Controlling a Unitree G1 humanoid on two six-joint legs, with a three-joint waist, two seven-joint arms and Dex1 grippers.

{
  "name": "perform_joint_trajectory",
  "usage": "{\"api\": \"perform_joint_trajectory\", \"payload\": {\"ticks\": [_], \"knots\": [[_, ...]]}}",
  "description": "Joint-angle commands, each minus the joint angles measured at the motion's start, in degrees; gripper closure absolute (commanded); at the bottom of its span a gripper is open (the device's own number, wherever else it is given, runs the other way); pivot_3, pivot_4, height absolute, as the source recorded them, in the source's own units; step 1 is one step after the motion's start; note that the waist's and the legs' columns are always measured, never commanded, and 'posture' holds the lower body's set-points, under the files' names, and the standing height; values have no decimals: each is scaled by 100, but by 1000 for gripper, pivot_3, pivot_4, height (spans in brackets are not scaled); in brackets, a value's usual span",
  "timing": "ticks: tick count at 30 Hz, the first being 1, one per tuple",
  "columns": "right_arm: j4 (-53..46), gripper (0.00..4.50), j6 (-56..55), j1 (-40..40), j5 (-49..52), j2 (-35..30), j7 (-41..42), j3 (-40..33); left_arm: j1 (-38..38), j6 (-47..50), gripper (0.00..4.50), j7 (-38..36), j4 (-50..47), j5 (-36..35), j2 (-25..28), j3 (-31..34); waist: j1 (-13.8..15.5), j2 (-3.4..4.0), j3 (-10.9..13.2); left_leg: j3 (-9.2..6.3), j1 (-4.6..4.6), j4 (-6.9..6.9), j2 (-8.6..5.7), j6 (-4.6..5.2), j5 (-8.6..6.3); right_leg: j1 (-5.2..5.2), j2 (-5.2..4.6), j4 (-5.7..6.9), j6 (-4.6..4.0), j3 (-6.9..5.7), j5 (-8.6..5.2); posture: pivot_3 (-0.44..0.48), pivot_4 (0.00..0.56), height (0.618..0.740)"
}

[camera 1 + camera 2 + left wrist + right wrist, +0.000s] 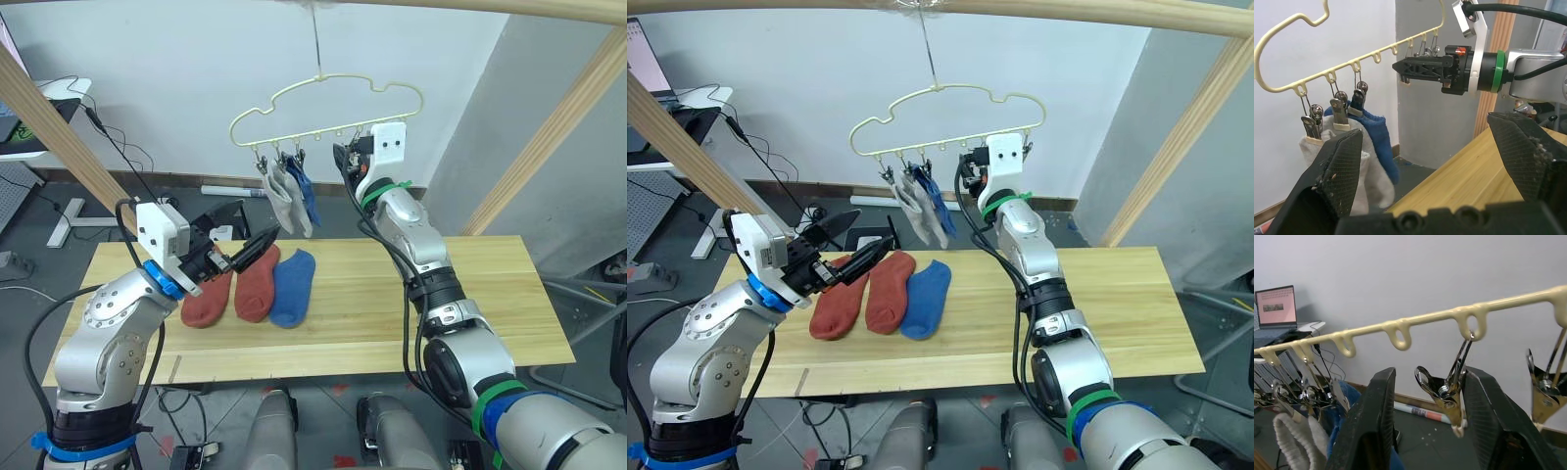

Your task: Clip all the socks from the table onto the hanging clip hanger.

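The pale-yellow clip hanger (323, 98) hangs above the table's far edge. Two light grey socks (282, 196) and a blue sock (308, 192) hang from its left clips. On the table (431, 294) lie two rust-red socks (208, 299) (258, 284) and a blue sock (292, 286) side by side. My left gripper (257, 221) hovers open over the red socks, holding nothing. My right gripper (1427, 396) is raised to the hanger, open, its fingers either side of an empty metal clip (1447, 391).
Slanted wooden poles (549, 127) (54, 122) frame the table on both sides, with a crossbar overhead. A desk with a laptop (1276, 306) stands at the far left. Cables lie on the floor behind the table. The table's right half is bare wood.
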Motion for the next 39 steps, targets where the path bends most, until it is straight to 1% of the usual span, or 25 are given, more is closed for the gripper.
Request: {"api": "perform_joint_trajectory", "payload": {"ticks": [1, 21, 39], "knots": [[-25, 2415, -201, -188, 70, 17, 24, -87, -3, -49, 0, 30, -171, -47, -10, 119, 0, 0, 0, 0, 0, 0, 0, 0, 0, 0, 0, 0, 0, 0, 0, 120, 241, 740], [150, 2415, -396, -287, 51, -25, -18, -137, -83, -40, 0, 79, -158, -42, -41, 43, 0, 2, 1, -2, 0, 0, 1, 0, 0, 0, 0, 1, 0, -1, 0, 115, 240, 740], [208, 2415, -231, -244, -122, -54, 82, 28, -50, -23, 0, 87, -183, -55, -54, 45, 3, 2, 1, -2, 0, 0, 1, 0, 0, 0, 0, 2, 0, -1, 0, 122, 237, 740]]}}
